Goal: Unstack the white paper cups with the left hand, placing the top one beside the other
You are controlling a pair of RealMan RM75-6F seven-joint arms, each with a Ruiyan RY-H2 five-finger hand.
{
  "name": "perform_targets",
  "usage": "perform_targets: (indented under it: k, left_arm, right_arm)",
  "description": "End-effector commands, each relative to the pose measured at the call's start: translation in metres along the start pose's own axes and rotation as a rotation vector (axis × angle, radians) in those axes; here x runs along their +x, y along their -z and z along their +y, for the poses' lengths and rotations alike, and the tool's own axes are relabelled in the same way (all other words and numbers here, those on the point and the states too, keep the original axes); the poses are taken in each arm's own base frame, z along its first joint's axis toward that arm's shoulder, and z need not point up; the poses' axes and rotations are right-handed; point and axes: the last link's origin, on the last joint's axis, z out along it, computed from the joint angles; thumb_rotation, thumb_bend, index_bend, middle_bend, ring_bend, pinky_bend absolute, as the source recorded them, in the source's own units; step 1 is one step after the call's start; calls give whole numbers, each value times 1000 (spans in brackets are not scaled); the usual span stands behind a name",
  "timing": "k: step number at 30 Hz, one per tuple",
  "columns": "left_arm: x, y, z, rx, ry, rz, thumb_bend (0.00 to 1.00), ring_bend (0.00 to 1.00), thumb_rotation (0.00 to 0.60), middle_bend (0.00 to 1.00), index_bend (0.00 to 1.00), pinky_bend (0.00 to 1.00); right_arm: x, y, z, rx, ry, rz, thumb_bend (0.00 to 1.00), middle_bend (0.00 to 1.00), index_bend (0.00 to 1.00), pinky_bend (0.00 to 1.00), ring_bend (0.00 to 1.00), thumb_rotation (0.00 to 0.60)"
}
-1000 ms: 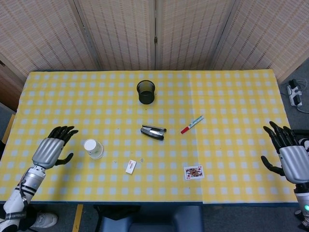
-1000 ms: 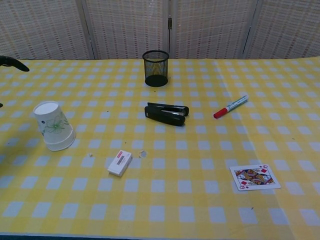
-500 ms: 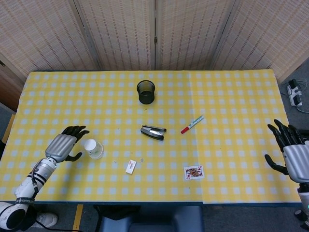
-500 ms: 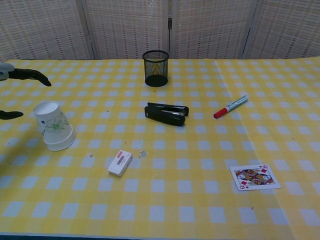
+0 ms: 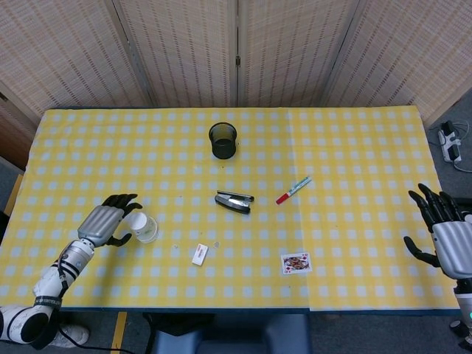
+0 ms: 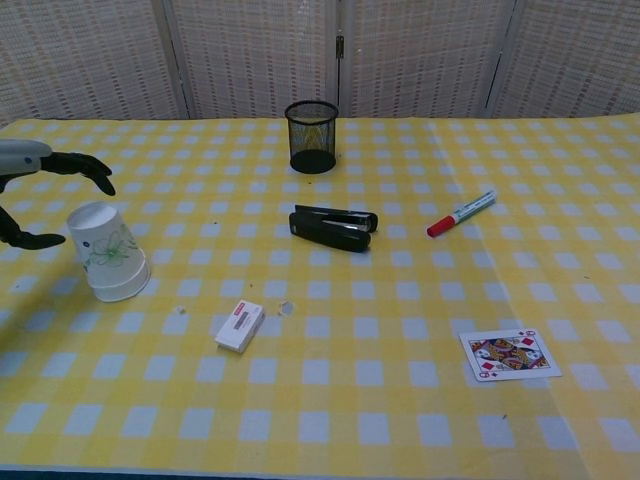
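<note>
The stacked white paper cups (image 5: 143, 226) (image 6: 107, 251) stand upside down on the yellow checked table, left of centre, with a green leaf print on the side. My left hand (image 5: 108, 220) (image 6: 40, 190) is right beside the stack on its left, fingers spread around the top without a visible grip. My right hand (image 5: 446, 234) hovers open at the table's far right edge, far from the cups; the chest view does not show it.
A black mesh pen cup (image 5: 223, 139) stands mid-table at the back. A black stapler (image 5: 234, 201), a red marker (image 5: 293, 189), a small white eraser (image 5: 200, 254) and a playing card (image 5: 296, 262) lie scattered around the middle and right.
My left hand has moved right from the table's left edge to the cup stack. The right hand has stayed about where it was. The cups have not moved.
</note>
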Motion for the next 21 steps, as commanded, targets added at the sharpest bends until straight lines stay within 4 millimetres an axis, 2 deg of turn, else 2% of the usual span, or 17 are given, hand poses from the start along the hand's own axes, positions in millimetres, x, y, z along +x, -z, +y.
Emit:
perform_targets:
  k: [1,21]
  left_arm:
    - [0,-1,1,0,2,3,401,64,600,71,248,106]
    - [-2,-11,4,4,3,-3,405,84,600,82,305,114]
  right_arm:
    - [0,0,1,-1,-1,-1,361,28,56,60,84,600]
    - [-3,0,4,-14,-7,-8,360,28,56,60,83,600]
